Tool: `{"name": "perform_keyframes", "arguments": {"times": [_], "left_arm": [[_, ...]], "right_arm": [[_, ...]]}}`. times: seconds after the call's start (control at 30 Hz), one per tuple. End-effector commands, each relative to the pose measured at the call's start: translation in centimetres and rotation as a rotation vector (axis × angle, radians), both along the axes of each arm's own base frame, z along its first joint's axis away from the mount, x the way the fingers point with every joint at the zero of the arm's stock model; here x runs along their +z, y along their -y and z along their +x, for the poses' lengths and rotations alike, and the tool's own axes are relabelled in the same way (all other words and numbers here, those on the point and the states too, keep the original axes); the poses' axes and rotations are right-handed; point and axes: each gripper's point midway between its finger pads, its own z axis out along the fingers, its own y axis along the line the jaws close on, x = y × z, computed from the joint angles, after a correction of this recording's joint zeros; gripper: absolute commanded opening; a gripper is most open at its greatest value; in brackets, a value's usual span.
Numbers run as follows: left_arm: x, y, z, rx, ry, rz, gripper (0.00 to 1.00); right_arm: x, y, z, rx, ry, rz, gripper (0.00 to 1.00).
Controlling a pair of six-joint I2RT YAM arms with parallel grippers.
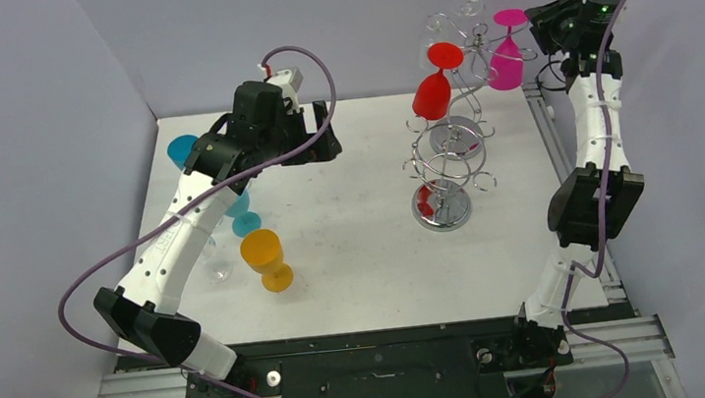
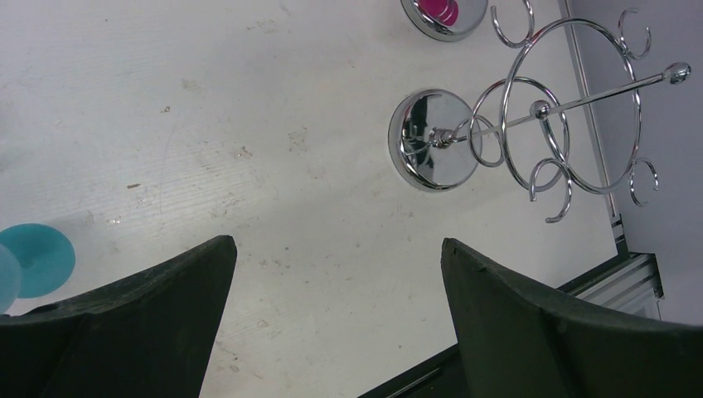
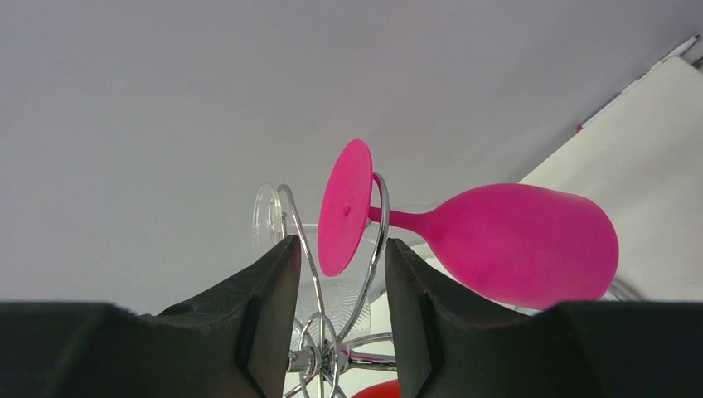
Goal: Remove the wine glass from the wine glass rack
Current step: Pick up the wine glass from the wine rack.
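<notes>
Nearest the arm bases, on the left half of the table (image 1: pixel 365 257), an orange glass (image 1: pixel 265 258) standing on its foot; just beside it to the left, a faint clear glass (image 1: pixel 219 270); a little farther back, a teal glass (image 1: pixel 244 220); behind the left arm and partly hidden by it, a blue glass (image 1: pixel 182 150).

Over the middle of the table, the left gripper (image 1: pixel 325 131), spread wide and holding nothing; only bare tabletop between its dark fingers (image 2: pixel 166 307) in the wrist view.

Right of centre, a second rack (image 1: pixel 441 206) of chrome wire on a round mirrored base; close behind it, the wine glass rack (image 1: pixel 476 40), rising higher toward the far right; which base carries which loops, impossible to tell from above.

High on that rack, a red glass (image 1: pixel 431 92) hanging bowl-down; farther right, the pink wine glass (image 1: pixel 506 62), also bowl-down, stem through a wire loop and foot resting above it.

At the far right, level with that foot, the right gripper (image 1: pixel 540 26); narrow but with a clear gap; fingers (image 3: pixel 273 307) either side of the pink foot and its wire loop, no contact visible, nothing held.
</notes>
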Motion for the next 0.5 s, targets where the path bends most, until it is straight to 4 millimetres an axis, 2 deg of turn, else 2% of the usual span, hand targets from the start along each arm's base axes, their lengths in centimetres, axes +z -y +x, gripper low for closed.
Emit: {"name": "perform_keyframes", "arguments": {"times": [0.0, 0.47], "left_arm": [[2.3, 0.9, 0.6, -0.008, 0.072, -0.067, 0.92], [1.4, 1.2, 0.8, -0.019, 0.062, -0.067, 0.92]], "right_arm": [[3.2, -1.0, 0.2, 0.056, 0.1, 0.029, 0.38], [3.9, -2.4, -0.1, 0.105, 0.133, 0.112, 0.36]]}}
